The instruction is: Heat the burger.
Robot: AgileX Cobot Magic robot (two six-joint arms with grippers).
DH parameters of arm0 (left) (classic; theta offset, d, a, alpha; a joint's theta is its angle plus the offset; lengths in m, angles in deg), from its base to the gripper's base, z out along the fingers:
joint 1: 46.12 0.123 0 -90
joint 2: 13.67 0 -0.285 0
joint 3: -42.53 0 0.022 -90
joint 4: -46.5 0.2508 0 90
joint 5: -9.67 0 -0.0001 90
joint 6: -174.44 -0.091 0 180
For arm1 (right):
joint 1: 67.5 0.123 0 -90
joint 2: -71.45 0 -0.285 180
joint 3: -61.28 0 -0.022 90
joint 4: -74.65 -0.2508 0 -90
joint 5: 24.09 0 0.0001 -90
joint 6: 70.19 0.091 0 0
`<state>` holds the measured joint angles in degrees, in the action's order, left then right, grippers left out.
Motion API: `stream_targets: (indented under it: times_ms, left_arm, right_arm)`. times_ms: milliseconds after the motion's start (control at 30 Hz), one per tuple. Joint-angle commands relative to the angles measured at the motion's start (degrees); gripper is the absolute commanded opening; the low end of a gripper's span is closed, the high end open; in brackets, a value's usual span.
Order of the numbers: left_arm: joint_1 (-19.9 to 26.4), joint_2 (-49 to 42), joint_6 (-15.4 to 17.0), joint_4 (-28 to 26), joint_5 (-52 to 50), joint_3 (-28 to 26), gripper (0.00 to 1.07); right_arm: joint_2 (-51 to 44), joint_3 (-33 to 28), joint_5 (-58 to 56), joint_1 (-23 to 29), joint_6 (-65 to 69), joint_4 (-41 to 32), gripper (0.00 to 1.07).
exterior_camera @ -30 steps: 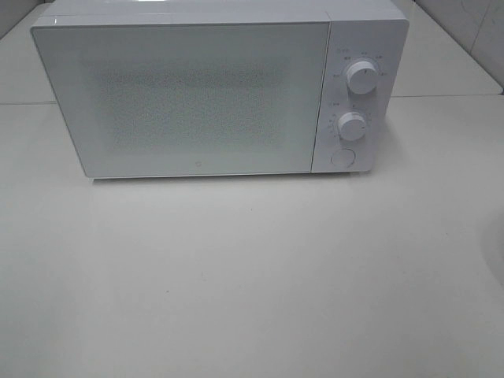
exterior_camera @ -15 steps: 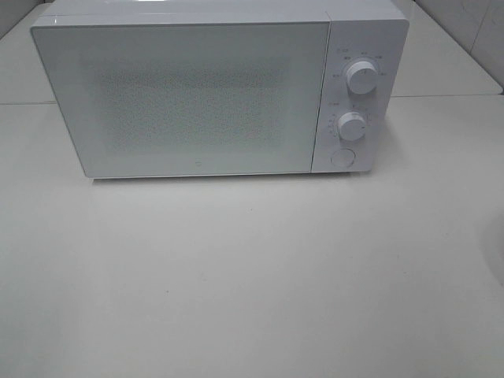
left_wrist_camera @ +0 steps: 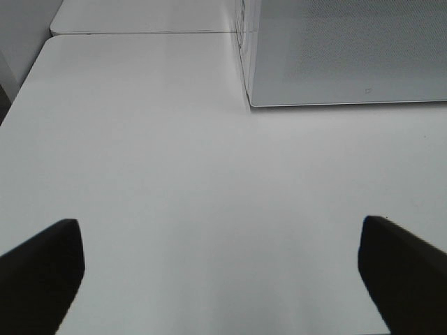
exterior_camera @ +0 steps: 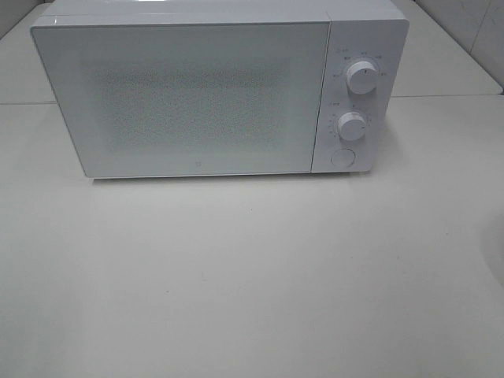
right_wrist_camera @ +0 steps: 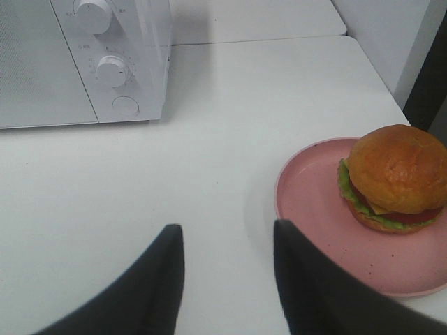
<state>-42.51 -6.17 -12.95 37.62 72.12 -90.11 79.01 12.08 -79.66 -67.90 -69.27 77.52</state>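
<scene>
The left gripper (left_wrist_camera: 220, 276) hangs wide apart and the right gripper (right_wrist_camera: 227, 262) half parted, both empty above the white table (exterior_camera: 252, 276), the burger (right_wrist_camera: 394, 178) on a pink plate (right_wrist_camera: 314, 209) right of the closed microwave (exterior_camera: 197, 94).

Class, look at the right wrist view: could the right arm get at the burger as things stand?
Probably yes: the burger sits uncovered on the pink plate, just beside the right end effector, with only bare table between.

- White microwave (exterior_camera: 197, 94), its door finely speckled with dots
- White desk (exterior_camera: 252, 276)
- Pink plate (right_wrist_camera: 314, 202)
- Burger (right_wrist_camera: 394, 178): tan-brown bun, green, red, yellow layers
- Black gripper fingers (right_wrist_camera: 157, 286)
</scene>
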Motion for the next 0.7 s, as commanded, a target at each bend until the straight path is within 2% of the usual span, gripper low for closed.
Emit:
stream_targets:
  times_ms: [33,700]
  left_arm:
    - [-0.23,-1.38,0.0,-0.23,-0.8,0.06,1.02]
    - [-0.23,-1.38,-0.11,-0.23,-0.8,0.06,1.02]
  right_arm:
    - [-1.66,0.0,0.34,-0.29,0.11,0.0,0.44]
    - [-1.66,0.0,0.34,-0.29,0.11,0.0,0.44]
